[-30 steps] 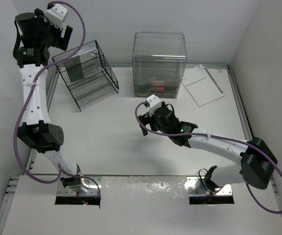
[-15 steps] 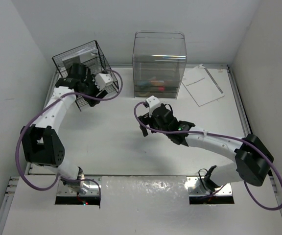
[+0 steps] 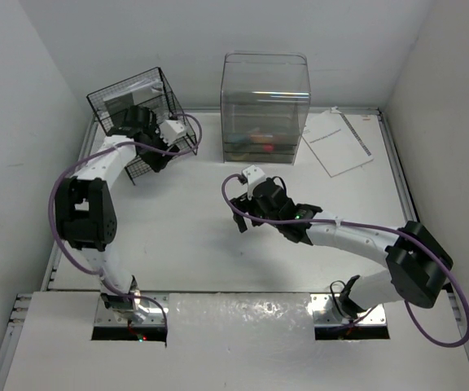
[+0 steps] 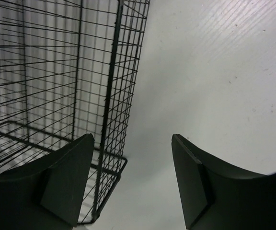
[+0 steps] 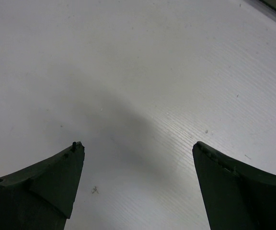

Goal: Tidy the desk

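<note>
Left fingers (image 4: 66,187) part-open, holding nothing, beside the wire basket (image 4: 56,72) corner at back left. Right fingers (image 5: 234,191) wide, holding nothing, above the white table (image 3: 186,236) near its middle.

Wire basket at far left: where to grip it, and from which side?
Likely the thick corner rod of the wire basket, from the bare desk side: the mesh is too fine to enter, and that rod shows between the fingers of the open left gripper.
</note>
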`<action>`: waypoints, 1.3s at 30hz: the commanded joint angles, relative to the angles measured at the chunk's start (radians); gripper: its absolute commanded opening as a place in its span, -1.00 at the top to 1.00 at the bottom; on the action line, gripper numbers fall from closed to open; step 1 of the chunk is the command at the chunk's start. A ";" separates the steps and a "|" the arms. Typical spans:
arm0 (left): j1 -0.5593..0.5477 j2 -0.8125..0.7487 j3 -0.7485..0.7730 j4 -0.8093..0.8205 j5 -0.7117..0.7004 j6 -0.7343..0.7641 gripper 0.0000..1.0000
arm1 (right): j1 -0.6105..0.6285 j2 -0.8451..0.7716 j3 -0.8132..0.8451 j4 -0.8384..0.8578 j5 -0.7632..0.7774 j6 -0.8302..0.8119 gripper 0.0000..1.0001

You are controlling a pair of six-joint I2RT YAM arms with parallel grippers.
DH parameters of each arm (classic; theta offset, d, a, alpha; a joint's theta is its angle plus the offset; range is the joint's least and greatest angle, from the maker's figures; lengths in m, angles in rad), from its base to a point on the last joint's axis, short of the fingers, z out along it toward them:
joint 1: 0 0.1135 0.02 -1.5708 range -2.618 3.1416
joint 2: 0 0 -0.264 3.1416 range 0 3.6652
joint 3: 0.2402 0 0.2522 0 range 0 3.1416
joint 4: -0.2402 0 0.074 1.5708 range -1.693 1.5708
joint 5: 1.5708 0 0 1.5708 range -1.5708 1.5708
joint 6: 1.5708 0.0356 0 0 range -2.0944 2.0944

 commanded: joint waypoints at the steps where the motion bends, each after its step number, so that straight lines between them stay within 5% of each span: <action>1: 0.004 0.048 0.048 0.052 -0.017 -0.040 -0.27 | 0.004 0.002 -0.004 0.036 0.000 0.010 -0.82; 5: 0.005 0.093 0.085 0.094 -0.045 -0.072 -0.15 | 0.004 0.002 -0.005 0.031 -0.006 0.010 -0.82; 9: 0.005 0.104 0.094 0.034 0.024 -0.048 0.70 | 0.004 0.000 -0.011 0.024 -0.006 0.012 -0.82; 11: 0.005 0.097 0.081 0.000 0.056 -0.020 0.97 | 0.002 -0.003 -0.011 0.021 -0.006 0.013 -0.82; 26: 0.004 -0.202 -0.237 -0.096 0.142 0.072 1.00 | 0.004 -0.010 -0.010 0.024 -0.026 0.026 -0.81; 30: 0.004 -0.199 -0.252 -0.167 0.186 0.124 0.59 | 0.005 -0.013 -0.008 0.025 -0.038 0.030 -0.81; 35: 0.004 -0.248 -0.262 -0.224 0.240 0.158 -0.26 | 0.004 -0.021 -0.013 0.027 -0.038 0.035 -0.81; 39: 0.004 -0.329 -0.162 -0.286 0.297 0.141 -0.70 | 0.005 -0.020 -0.013 0.027 -0.035 0.033 -0.81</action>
